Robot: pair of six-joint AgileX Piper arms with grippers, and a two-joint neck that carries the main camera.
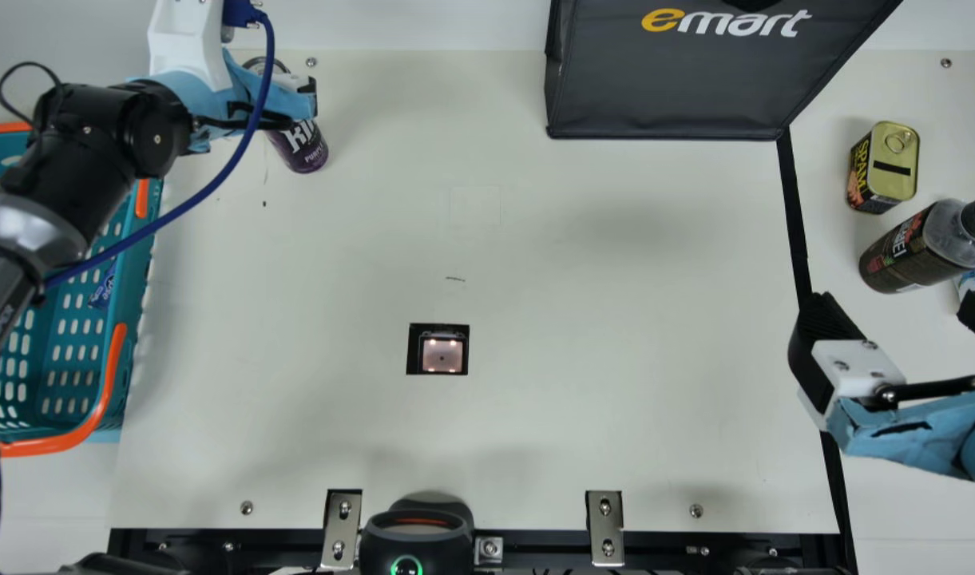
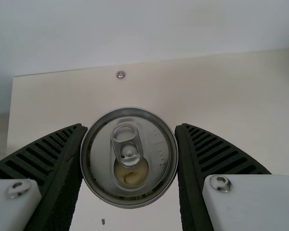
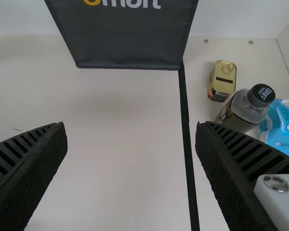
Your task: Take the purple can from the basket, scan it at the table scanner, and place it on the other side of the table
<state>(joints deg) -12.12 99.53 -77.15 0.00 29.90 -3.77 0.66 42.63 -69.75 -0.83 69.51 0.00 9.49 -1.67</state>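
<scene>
Clamping the purple can in our left hand over the far left of the counter, we should carry it diagonally, nearward and rightward, to the table scanner (our right hand, fingers apart, is farther).

Room to pass across the flat cream tabletop; a boxy dark-grey fabric bag blocks its far edge

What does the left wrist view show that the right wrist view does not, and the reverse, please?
Left wrist view: the purple can, pull tab showing, clasped by the left gripper. Right wrist view: the open right gripper, black bag, golden tin, bottle, blue-and-white pack and black strip. Both: cream table, screw heads, ribbed fingers.
</scene>
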